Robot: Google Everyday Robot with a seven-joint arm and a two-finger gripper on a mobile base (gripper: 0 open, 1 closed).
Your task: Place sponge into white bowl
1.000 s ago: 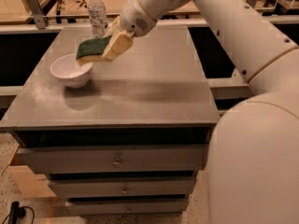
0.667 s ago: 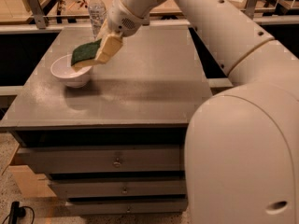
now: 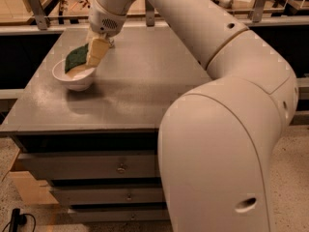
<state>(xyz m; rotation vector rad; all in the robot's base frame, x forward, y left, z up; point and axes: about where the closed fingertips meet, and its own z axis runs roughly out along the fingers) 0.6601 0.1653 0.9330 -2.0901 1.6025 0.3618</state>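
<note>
Sponge (image 3: 75,58) is tilted over the white bowl (image 3: 77,82), its dark green face turned up and to the left, its pale foam underside facing the bowl. Its lower edge is seen dipping inside the rim, while its upper end stands above the bowl's far side. Whether the sponge touches the bowl's inner surface cannot be told.

The gripper (image 3: 88,61) is positioned just above the right part of the bowl and is letting go of the sponge — one cream-coloured finger (image 3: 97,50) is seen at the sponge's right side, the other being hidden behind it. The gripper is angled downward and to the left from the wrist, and the large white arm (image 3: 227,47) is swept across the right half of the view.

The bowl is set upright near the left edge of the grey table (image 3: 145,81), and its shadow is cast on the top in front of it. Below the top, drawers (image 3: 91,168) with small knobs are stacked — the speckled floor (image 3: 297,178) is seen at the right.
</note>
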